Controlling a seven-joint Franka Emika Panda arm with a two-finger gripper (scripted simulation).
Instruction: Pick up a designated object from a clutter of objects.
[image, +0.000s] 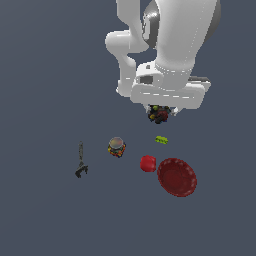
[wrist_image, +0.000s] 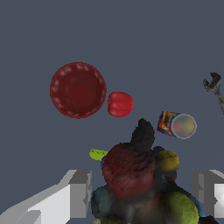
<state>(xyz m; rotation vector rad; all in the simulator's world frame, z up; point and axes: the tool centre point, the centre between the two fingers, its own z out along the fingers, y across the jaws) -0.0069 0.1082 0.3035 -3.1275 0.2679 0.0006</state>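
The designated object (image: 159, 116), a small dark lump with red and yellow specks, sits right under the white hand of my gripper (image: 161, 109). In the wrist view the lump (wrist_image: 129, 168) fills the space between the two grey fingers (wrist_image: 79, 192), and my gripper (wrist_image: 142, 192) is shut on it. It looks large and close there, well above the other things. The rest of the clutter lies below on the grey surface: a lime-green piece (image: 161, 139), a small red block (image: 148, 163) and a dark red ridged bowl (image: 177, 177).
A grey-topped multicoloured jar (image: 116, 146) stands toward the exterior view's left of the red block. A slim dark grey tool (image: 80, 161) lies further toward that side. In the wrist view the bowl (wrist_image: 78, 90), block (wrist_image: 120, 104), jar (wrist_image: 177, 124) and tool (wrist_image: 214, 85) show.
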